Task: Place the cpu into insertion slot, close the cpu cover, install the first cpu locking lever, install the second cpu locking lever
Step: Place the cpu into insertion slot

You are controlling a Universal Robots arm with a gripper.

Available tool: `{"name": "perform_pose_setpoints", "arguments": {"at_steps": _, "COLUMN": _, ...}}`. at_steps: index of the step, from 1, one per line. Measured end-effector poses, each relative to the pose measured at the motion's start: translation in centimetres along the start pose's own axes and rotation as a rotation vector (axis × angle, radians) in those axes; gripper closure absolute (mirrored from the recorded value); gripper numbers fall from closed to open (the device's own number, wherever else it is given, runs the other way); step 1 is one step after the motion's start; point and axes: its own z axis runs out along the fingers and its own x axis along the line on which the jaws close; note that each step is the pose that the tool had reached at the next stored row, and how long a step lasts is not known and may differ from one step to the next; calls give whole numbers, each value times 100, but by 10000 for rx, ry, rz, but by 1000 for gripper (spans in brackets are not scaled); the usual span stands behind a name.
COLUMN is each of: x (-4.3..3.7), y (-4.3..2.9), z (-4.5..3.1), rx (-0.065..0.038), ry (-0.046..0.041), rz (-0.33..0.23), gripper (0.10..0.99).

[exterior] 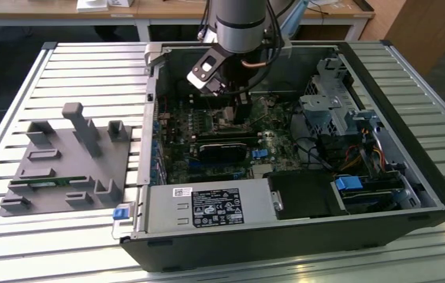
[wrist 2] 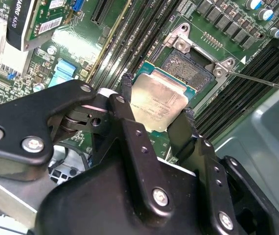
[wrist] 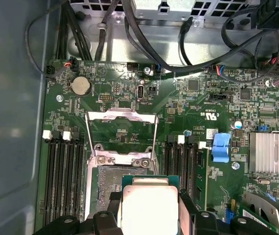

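Gripping cpu [wrist 2: 159, 103] by opposite edges with fingers [wrist 2: 184, 132] clamped tight, hovering over near edge of insertion slot [wrist 2: 191, 66] just past fingertips, not seated. Seeing cpu cover [wrist: 122, 115] flipped open beyond slot. Could bend its pins if lowered tilted or offset; could slip from thin edge grip. Working inside open PC case [exterior: 285, 247] on slatted metal desk [exterior: 73, 65].

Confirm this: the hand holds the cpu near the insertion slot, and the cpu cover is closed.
Wrong on the cover: the first wrist view shows the cpu cover open, swung back off the insertion slot. The hand does hold the cpu near it.
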Motion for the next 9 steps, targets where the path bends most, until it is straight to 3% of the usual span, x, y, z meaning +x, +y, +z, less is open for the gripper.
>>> {"name": "perform_pose_setpoints", "arguments": {"at_steps": 9, "x": 0, "y": -2, "z": 26, "rx": 0, "ry": 1, "rz": 0, "gripper": 545}}
